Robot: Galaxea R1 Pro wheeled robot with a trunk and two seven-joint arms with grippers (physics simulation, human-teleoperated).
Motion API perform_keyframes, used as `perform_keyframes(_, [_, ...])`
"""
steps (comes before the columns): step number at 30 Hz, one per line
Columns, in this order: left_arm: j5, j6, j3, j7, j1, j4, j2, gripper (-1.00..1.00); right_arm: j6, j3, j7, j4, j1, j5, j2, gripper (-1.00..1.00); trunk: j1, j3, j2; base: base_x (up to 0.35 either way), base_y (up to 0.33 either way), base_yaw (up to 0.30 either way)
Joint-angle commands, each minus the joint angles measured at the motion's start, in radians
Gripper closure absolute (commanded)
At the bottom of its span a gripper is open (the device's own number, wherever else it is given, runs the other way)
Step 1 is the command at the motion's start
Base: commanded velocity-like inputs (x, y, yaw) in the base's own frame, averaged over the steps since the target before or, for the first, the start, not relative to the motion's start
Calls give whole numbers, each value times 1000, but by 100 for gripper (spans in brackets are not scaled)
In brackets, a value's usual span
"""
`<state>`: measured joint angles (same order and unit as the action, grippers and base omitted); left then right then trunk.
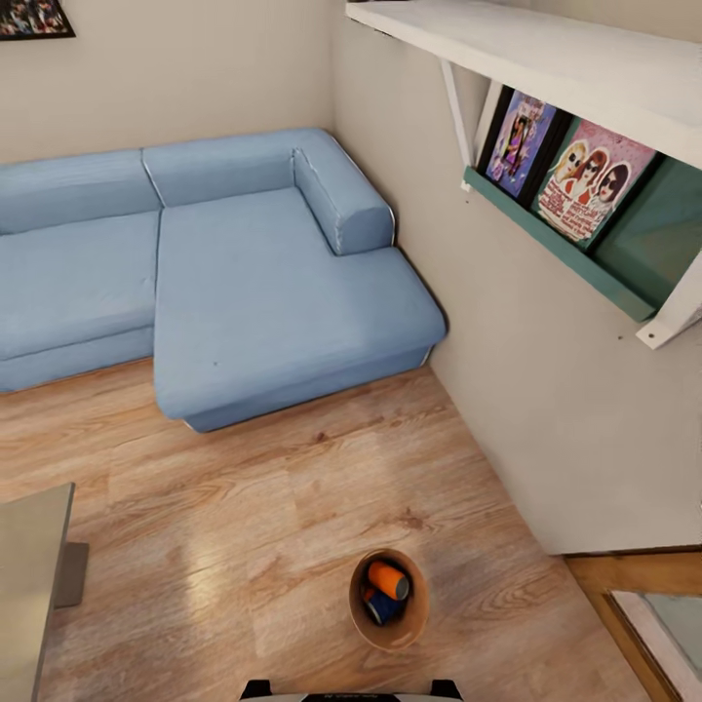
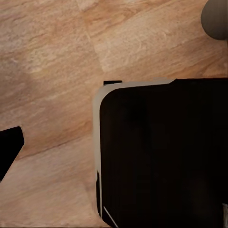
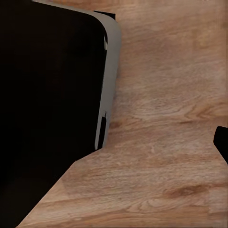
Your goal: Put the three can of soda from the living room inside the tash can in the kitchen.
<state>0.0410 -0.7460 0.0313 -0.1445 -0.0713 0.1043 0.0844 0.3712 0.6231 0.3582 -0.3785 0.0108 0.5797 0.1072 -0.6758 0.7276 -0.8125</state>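
Down on the wood-plank floor [image 1: 244, 507], the bin [image 1: 389, 636] is standing upright near the light blue corner sofa [image 1: 244, 283], holding an orange soda can [image 1: 388, 580] and a dark blue soda can [image 1: 381, 608]. I cannot tell whether either tool is apart or together.

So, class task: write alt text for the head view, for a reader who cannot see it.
A small round bin stands on a wood-plank floor, holding an orange can and a dark blue can. Beyond it, a light blue corner sofa fills the room's corner; framed pictures lean on a wall shelf.
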Motion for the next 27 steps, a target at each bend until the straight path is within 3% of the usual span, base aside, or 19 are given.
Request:
perform_keyframes(1, [0,0,1,0,4,-14,0,-100,0,1,-1,9,0,-2,0,-100,4,-5,7,0,0,0])
perform_keyframes(9, [1,6,0,2,12,-64,0,-100,0,3,-64,29,0,-6,0,-100,35,-42,63,0,0,0])
perform_keyframes(15, [1,6,0,2,12,-64,0,-100,0,3,-64,29,0,-6,0,-100,58,-70,105,0,0,0])
perform_keyframes(27, [0,10,-1,20,12,-81,-5,-100,-3,5,-106,32,0,-8,-4,-100,58,-75,105,0,0,0])
